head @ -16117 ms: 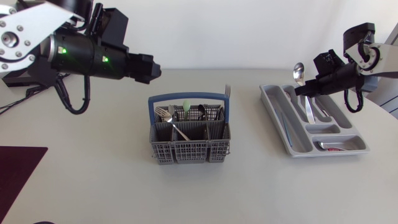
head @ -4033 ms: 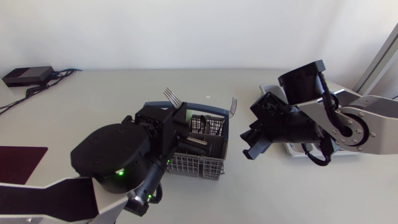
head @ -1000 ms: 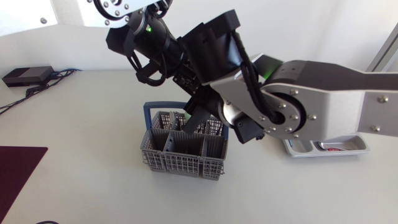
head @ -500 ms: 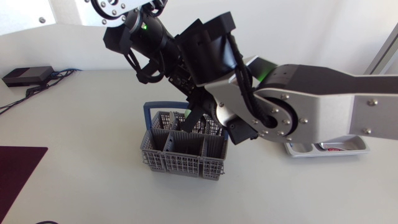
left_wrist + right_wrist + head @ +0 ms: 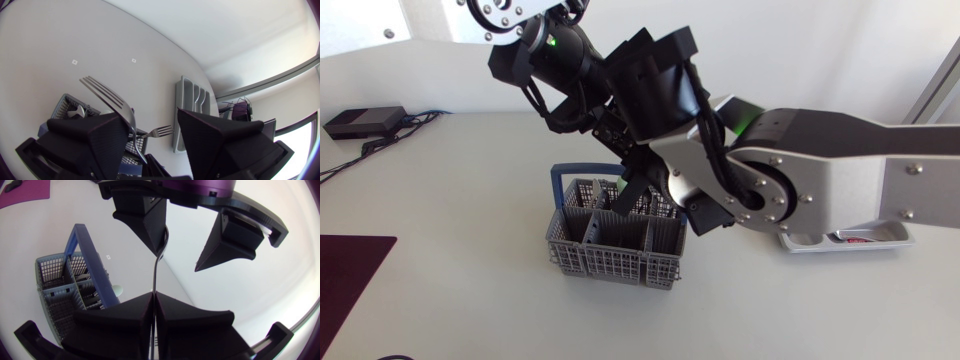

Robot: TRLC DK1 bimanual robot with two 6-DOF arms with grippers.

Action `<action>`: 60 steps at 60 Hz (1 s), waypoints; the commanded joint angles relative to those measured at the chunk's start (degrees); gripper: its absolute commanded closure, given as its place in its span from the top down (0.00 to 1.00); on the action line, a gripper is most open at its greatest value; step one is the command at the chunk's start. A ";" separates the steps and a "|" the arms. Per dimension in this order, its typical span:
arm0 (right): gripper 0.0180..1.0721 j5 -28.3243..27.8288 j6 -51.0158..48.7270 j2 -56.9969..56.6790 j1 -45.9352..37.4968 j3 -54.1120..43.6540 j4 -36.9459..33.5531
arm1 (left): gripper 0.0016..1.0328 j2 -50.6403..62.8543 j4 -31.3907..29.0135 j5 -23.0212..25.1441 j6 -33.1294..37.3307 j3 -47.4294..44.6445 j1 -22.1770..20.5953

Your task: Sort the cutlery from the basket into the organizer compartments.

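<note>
Lower left of the head frame: a dark mat (image 5: 348,278) is noted on the desk (image 5: 450,250), apart from the work.

Upper left: the left arm (image 5: 550,55) is brought in high and angled down over the basket (image 5: 610,255), which stands at centre frame. In its wrist view the left pincer (image 5: 150,120) is found spread wide. A fork (image 5: 112,98) lies against one finger only, tines pointing away from the pincer, so it is not gripped on this side. A second fork (image 5: 159,131) is seen below, apparently in the basket.

Centre: the two pincers are met nose to nose above the basket. This placing is judged to serve a hand-over clear of the remaining cutlery.

Right: the right arm (image 5: 840,170) is entered from the right edge and reaches past the middle. In its wrist view the right pincer (image 5: 154,296) is pressed together on the fork's thin handle, and the fork is carried by this grip alone. The hand-over is judged complete.

Lower right: the organizer (image 5: 798,243) is largely hidden under the right arm. Transfer of the fork to its compartment is judged not yet done. A slip in the narrow pinch is noted as the chief risk.
</note>
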 commanded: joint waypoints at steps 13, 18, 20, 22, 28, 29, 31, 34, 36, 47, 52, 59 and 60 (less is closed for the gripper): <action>0.05 -0.98 -1.35 -1.51 -0.72 -3.71 0.66 | 0.84 -1.47 1.82 1.88 1.79 2.49 0.34; 0.05 -1.07 -1.26 -2.83 -1.51 -4.42 1.01 | 0.86 -1.12 -0.11 1.18 2.23 1.79 0.34; 0.05 -0.98 -1.44 -3.18 -1.77 -4.86 1.45 | 0.86 -1.12 -0.20 -0.14 2.67 1.00 0.34; 0.05 -0.98 -1.44 -3.53 -1.77 -5.21 1.54 | 0.86 -1.21 -0.20 -0.49 2.85 0.29 0.42; 0.05 -0.98 -1.35 -4.15 -1.86 -6.09 1.62 | 0.87 -1.56 -0.46 -1.64 4.43 -0.94 1.39; 0.05 -0.98 -1.35 -4.23 -1.86 -6.26 1.62 | 0.87 -1.65 -0.46 -1.72 4.78 -1.11 1.57; 0.05 -0.98 -1.35 -4.32 -2.03 -6.44 1.62 | 0.88 -1.74 -0.64 -1.72 4.96 -1.29 2.18; 0.05 -0.98 -1.44 -4.41 -2.39 -6.88 1.62 | 0.89 -2.09 -1.34 -1.72 5.66 -1.38 2.89; 0.05 -0.98 -1.53 -4.41 -2.74 -7.14 1.62 | 0.89 -2.62 -1.52 -1.72 6.01 -1.64 3.15; 0.05 -1.86 -2.58 -3.97 -6.25 -8.55 3.91 | 0.89 -5.69 -1.87 -1.02 6.98 -2.96 3.68; 0.05 -2.30 -2.67 -3.53 -8.01 -8.90 5.05 | 0.89 -7.19 -2.22 0.39 7.24 -3.75 3.68; 0.05 -3.01 -2.58 -3.88 -10.65 -9.78 6.55 | 0.89 -9.82 -2.22 0.39 8.82 -4.54 3.59; 0.05 -3.01 -2.58 -4.06 -11.00 -9.87 6.81 | 0.89 -10.17 -2.22 0.39 9.00 -4.63 3.59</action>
